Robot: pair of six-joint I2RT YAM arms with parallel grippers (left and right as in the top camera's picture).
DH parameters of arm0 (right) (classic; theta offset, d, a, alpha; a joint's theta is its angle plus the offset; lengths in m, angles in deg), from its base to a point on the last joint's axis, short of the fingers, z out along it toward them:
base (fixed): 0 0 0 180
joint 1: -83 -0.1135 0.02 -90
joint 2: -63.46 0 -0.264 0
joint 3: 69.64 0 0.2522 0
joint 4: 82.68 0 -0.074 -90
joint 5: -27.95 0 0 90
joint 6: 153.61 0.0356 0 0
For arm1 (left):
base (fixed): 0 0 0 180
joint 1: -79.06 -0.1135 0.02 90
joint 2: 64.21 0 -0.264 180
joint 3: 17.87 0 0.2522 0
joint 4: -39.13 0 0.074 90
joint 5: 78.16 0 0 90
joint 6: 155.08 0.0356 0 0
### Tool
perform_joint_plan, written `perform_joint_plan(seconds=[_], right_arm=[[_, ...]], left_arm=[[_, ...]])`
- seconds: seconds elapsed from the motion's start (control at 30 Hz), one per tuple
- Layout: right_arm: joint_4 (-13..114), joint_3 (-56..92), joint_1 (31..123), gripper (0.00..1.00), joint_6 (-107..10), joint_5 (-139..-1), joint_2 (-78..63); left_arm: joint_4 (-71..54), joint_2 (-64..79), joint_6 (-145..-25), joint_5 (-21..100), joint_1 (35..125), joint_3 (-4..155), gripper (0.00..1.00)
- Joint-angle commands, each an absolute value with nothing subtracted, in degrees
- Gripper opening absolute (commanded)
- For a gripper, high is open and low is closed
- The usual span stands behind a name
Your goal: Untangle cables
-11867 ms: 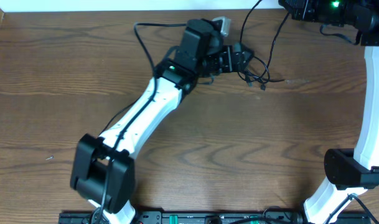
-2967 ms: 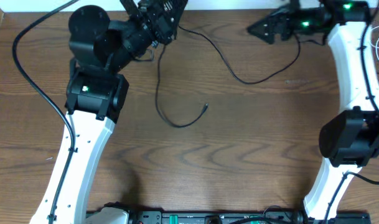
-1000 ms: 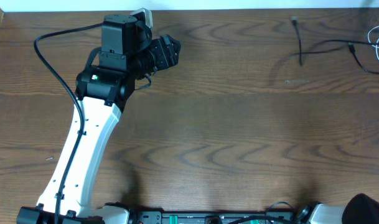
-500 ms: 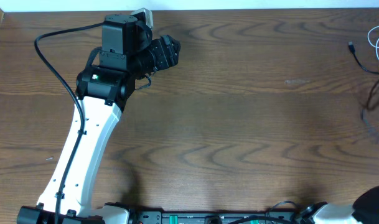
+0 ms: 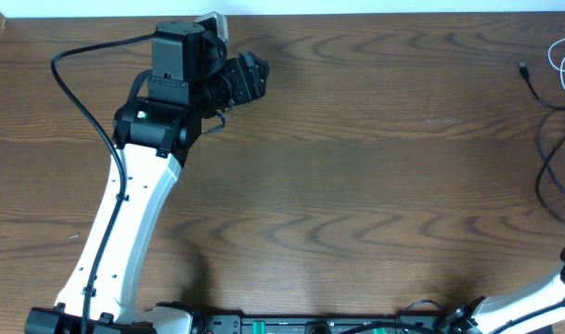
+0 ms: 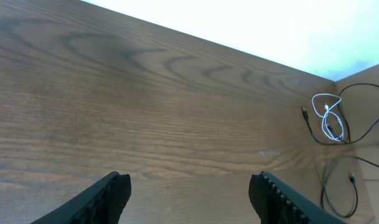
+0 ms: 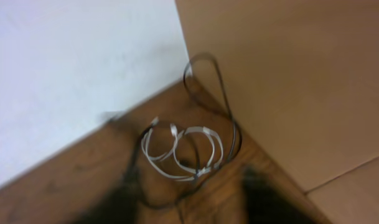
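Cables (image 6: pixel 331 124), black and white, lying at your worktop's (image 6: pixel 145 106) far right corner, well right of your open, empty left claw (image 6: pixel 189 182); right claw (image 7: pixel 188 198) nearer, opening and empty.

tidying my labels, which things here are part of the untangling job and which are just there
Job:
white cable, coiled in the corner
black cable, looped beside it

Just there:
table
tan board at the corner
thick black wire on the left arm
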State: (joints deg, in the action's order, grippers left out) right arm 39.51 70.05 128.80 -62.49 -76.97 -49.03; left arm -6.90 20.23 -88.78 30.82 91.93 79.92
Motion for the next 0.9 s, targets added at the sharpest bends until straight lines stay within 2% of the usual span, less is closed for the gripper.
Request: perform_joint_plan(seconds=[0.0, 0.2, 0.43, 0.63, 0.77, 0.8, 0.83, 0.87], right_arm=[[38.81, 70.49, 126.79, 0.99, -65.46, -72.49, -50.14], [37.04, 70.44, 124.1, 0.99, -65.44, -68.49, -49.64], [28.95, 70.44, 119.73, 0.99, -67.21, -79.02, -48.0], [19.4, 70.44, 110.86, 0.99, -74.27, -86.65, -46.12], [13.5, 70.44, 102.62, 0.99, -76.65, -86.63, -44.61], [12.34, 70.44, 100.56, 0.99, -77.02, -86.34, -44.29], [11.53, 70.44, 98.59, 0.99, -76.98, -85.49, -44.02], [10.89, 70.44, 96.56, 0.99, -76.83, -84.38, -43.74]], left_arm=[[-6.75, 20.78, -87.78, 29.71, 91.84, 80.49, 0.67], [-7.01, 20.78, -87.76, 28.66, 91.84, 80.51, 0.67], [-7.21, 20.78, -87.01, 28.66, 91.84, 80.49, 0.67], [-8.63, 20.78, -82.18, 27.87, 91.84, 80.49, 0.67], [-12.21, 20.78, -82.23, 20.03, 91.84, 80.49, 0.68], [-13.46, 20.78, -82.23, 17.77, 91.84, 80.49, 0.72], [-14.79, 20.78, -82.23, 16.05, 91.84, 80.51, 0.81], [-16.08, 20.78, -82.23, 14.52, 91.84, 80.49, 0.87]])
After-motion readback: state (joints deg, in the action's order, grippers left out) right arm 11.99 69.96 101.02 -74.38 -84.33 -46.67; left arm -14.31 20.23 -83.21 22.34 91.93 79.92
